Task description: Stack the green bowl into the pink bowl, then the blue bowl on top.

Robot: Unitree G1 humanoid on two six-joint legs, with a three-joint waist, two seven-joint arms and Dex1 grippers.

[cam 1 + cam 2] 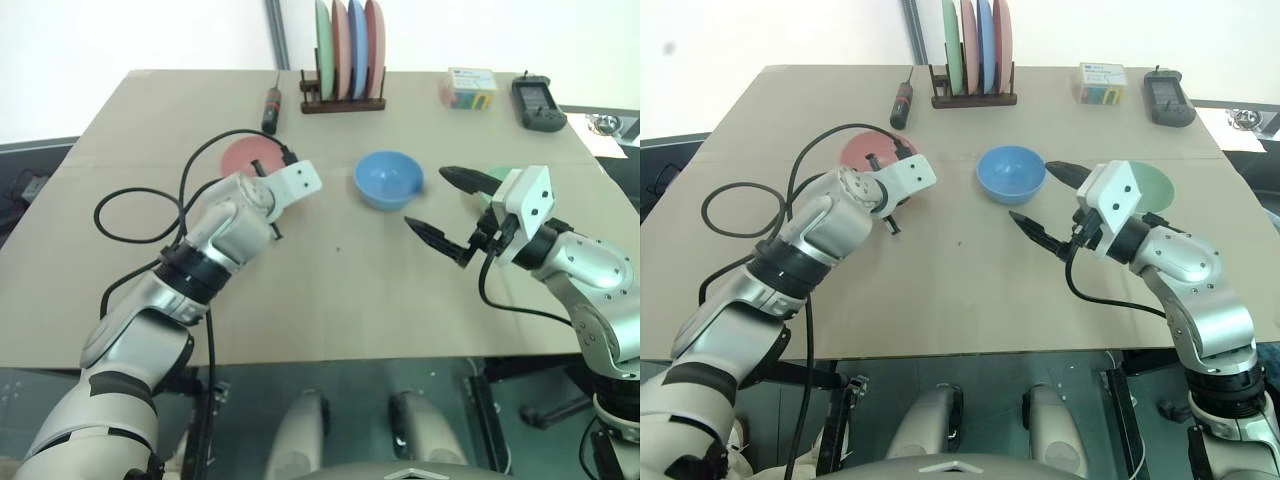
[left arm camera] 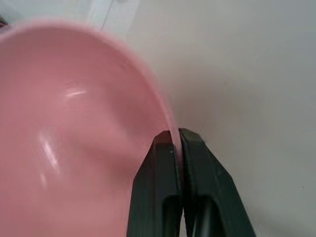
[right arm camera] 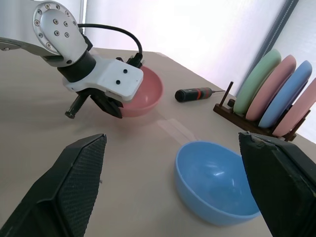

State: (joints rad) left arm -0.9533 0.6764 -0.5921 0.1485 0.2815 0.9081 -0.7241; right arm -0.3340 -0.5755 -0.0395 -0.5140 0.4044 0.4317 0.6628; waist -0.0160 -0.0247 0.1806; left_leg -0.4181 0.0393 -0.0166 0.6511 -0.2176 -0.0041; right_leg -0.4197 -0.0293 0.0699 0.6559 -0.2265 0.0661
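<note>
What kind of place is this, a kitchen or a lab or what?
Likely a robot test bench, not a kitchen. A bare tan table holds three loose bowls, pink, blue and green, a rack of coloured plates, a screwdriver and a handheld device.

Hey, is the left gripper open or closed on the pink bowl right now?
Closed. The left gripper has both black fingers pinched on the pink bowl's rim.

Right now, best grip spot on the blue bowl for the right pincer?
Probably the rim. The blue bowl sits upright, mouth up, its wall thin enough to pinch. Come from its right side, where the open right pincer is, one finger inside, one outside.
</note>
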